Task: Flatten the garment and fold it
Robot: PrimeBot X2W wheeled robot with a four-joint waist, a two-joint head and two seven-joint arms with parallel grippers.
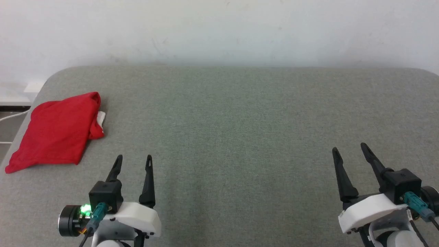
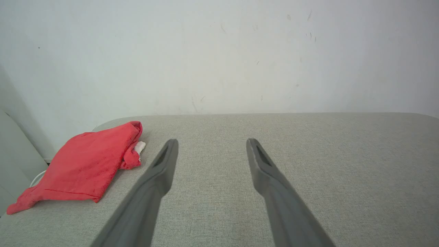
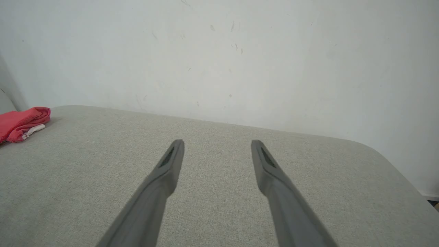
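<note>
The garment (image 1: pixel 56 132) lies as a doubled-over red bundle at the left edge of the bench (image 1: pixel 240 120), toward its far-left corner. A scrap of white sleeve (image 1: pixel 100 117) pokes out on the side facing the middle, and one pointed corner reaches right to the left edge. My left hand (image 1: pixel 134 157) hovers near the front edge, just inboard of the bundle, fingers spread and holding nothing. My right hand (image 1: pixel 349 147) hangs well apart near the front-right corner, also spread and empty. I judge the step to be fetching the shirt into the open middle. To do it well I would send the left hand to the nearest corner of the cloth and pinch only the top layers. Then I would drag low across the bench instead of lifting, so the bundle cannot slide off the left edge. Once it is central, the right hand can take an opposite edge.
</note>
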